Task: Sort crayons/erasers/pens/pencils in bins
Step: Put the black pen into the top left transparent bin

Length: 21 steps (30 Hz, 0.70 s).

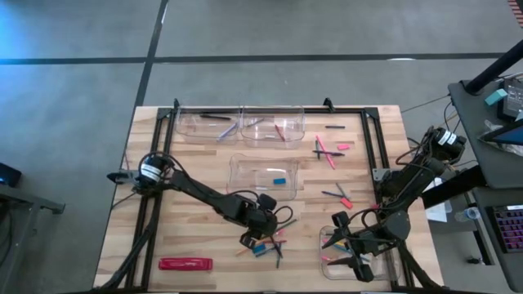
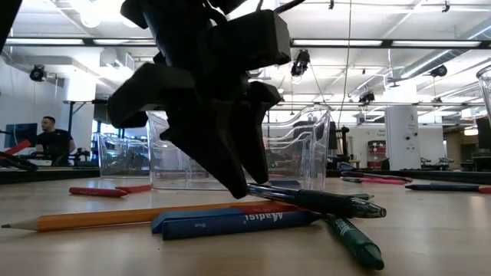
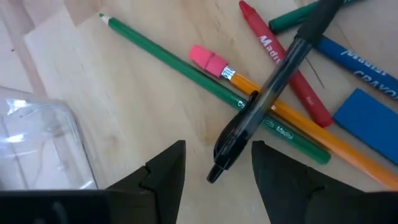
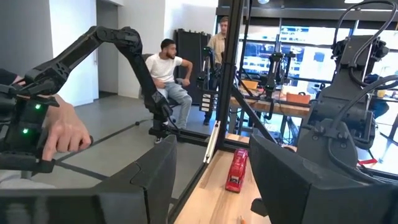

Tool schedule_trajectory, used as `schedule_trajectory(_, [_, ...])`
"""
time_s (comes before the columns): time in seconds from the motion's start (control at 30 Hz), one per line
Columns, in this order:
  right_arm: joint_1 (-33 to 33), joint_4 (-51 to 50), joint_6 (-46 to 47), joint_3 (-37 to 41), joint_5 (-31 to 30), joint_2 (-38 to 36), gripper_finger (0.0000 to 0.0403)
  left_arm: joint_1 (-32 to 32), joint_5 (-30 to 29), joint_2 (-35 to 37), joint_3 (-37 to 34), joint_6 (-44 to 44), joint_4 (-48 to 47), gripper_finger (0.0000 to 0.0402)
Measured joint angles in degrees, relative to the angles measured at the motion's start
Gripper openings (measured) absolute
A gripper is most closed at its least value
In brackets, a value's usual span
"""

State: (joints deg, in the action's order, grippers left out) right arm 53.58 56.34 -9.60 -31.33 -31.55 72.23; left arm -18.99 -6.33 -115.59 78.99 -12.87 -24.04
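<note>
Wood-plank worktop (image 1: 194, 220) on grey concrete floor, lab room behind. Long flat red pack (image 1: 185, 264) near front-left corner. Left end effector (image 3: 214, 171) low over central clutter, fingers apart, straddling clicker end of black pen (image 3: 273, 87); nothing clamped yet. Pen lying across green pencil (image 3: 168, 59) and orange pencil (image 3: 298, 121) with pink eraser tip; red crayon (image 3: 289, 68) and flat blue eraser (image 3: 367, 118) just beside. Blue crayon (image 2: 230, 222) and dark green crayon (image 2: 354, 238) up close in low view. Clear bins: two along far edge (image 1: 208, 124) (image 1: 274, 124), one mid-worktop (image 1: 263, 177) holding a blue eraser, one front-right (image 1: 339, 249). Loose pens and pink bits right of the far bins (image 1: 327, 151). Right end effector (image 1: 359, 265) over the front-right bin, fingers apart, nothing seen between them, waiting.

Risks, judged: closing here likely to catch pencils under the pen along with it, or pinch near the clicker end so smooth round barrel pivots or rolls out. Stacked sticks could scatter if nudged; paper-wrapped crayons less slippery than glossy pen plastic. Thin rigid bin walls with rounded corners, light, could shift if bumped.
</note>
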Motion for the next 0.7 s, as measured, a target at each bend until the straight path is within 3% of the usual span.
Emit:
schedule_trajectory(0.4, [0.00,-0.55,0.19,0.02,-0.02,-0.02,0.0192,0.14,-0.14,-4.48,0.28,-1.46,4.32,0.0161])
schedule_trajectory(0.7, [0.00,-0.72,0.07,0.02,-0.02,-0.02,0.0192,0.14,-0.22,-4.29,0.45,-1.91,4.33,0.0062])
